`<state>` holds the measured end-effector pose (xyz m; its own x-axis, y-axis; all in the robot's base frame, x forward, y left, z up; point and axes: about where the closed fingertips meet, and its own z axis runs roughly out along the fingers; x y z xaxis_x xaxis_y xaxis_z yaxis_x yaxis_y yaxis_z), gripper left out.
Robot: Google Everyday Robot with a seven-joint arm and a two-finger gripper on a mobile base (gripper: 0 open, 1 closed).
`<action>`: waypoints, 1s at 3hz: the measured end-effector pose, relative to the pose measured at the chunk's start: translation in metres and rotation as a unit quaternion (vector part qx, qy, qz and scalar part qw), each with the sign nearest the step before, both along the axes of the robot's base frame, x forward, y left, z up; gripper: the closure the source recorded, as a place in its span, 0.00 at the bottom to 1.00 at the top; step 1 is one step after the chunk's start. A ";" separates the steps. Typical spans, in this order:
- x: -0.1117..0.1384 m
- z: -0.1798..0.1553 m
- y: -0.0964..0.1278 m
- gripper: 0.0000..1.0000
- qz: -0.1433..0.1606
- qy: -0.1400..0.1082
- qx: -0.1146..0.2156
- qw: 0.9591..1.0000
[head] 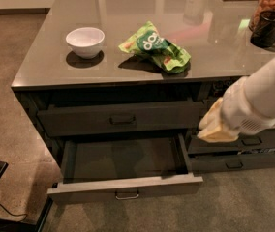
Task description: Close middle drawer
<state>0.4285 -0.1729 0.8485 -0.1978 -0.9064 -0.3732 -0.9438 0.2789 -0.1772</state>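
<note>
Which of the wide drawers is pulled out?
The middle drawer, the low-fronted one with its bare inside showing; the taller drawer above it sits far further in. The gripper is right of both.

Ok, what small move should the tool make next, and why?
Probably lower the tool and bring it left and outward, to just in front of the middle drawer near its pull. That drawer stands pulled far out, bare inside, while the tool hangs off to its right, higher than its front and not touching it.
</note>
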 end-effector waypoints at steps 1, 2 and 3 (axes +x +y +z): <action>-0.014 -0.084 0.033 0.89 0.027 0.045 0.020 0.998; -0.040 -0.175 0.058 1.00 0.043 0.118 0.025 0.992; -0.040 -0.175 0.058 1.00 0.043 0.118 0.025 0.992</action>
